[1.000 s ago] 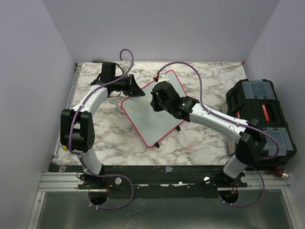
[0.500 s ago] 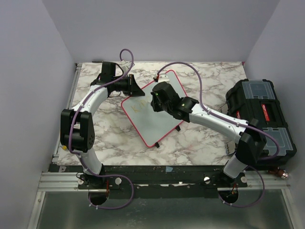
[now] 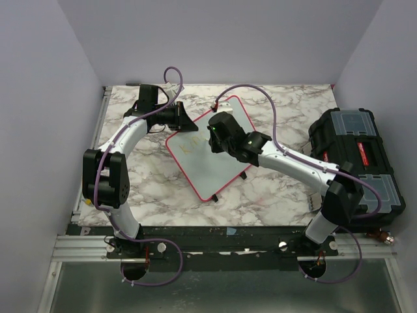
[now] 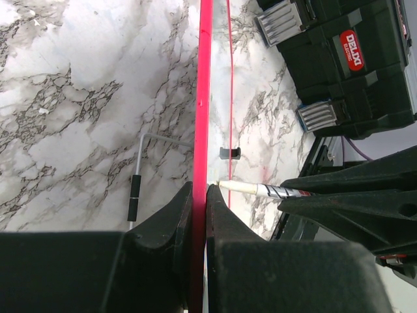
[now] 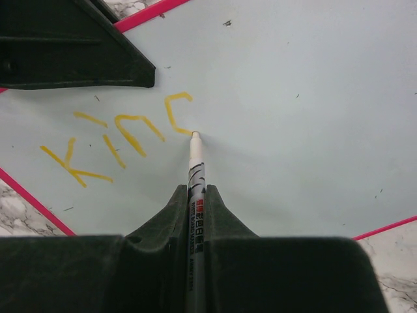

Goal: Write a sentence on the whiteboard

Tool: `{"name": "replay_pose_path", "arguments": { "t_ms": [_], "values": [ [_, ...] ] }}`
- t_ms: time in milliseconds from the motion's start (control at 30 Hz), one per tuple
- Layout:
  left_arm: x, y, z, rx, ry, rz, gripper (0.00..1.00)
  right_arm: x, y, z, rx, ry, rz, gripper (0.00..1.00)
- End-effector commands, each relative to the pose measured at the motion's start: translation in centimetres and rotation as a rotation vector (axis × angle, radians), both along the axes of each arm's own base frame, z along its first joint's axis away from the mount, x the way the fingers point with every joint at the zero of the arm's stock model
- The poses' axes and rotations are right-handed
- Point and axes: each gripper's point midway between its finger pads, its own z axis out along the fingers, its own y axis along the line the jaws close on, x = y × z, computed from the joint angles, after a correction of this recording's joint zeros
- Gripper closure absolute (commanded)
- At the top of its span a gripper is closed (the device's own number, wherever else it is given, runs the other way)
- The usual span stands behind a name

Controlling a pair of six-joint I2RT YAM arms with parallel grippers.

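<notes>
The whiteboard [image 3: 212, 160] with its pinkish-red frame lies tilted at the table's middle. My left gripper [image 3: 184, 122] is shut on its upper-left edge; in the left wrist view the red frame [image 4: 204, 98] runs between the shut jaws. My right gripper [image 3: 218, 134] is shut on a white marker [image 5: 195, 163], whose tip touches the board surface [image 5: 293, 130]. Yellow letters [image 5: 117, 137] reading "kin" plus a partial curved stroke lie just left of and above the tip. The marker also shows in the left wrist view [image 4: 260, 190].
A black toolbox [image 3: 355, 160] with grey latches stands at the right edge, also in the left wrist view [image 4: 339, 59]. A thin metal stand leg with a black sleeve [image 4: 135, 192] lies on the marble beside the board. Purple walls enclose the table.
The right gripper with the marker has shifted very slightly over the board's upper part, adding to the curved yellow stroke. The left arm and board have not moved.
</notes>
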Motion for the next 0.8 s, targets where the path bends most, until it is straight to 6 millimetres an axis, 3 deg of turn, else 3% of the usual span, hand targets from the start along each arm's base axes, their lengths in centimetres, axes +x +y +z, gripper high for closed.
{"name": "replay_pose_path", "arguments": {
  "t_ms": [0,767],
  "values": [
    [-1.3,-0.5,-0.8,0.038,-0.035,-0.050,1.00,0.7,-0.2,-0.5,-0.048,0.003,-0.023,0.99],
    [-1.3,-0.6,-0.8,0.039,-0.038,-0.051,1.00,3.4,1.6,1.7,-0.054,-0.058,-0.050,0.99]
  ]
}}
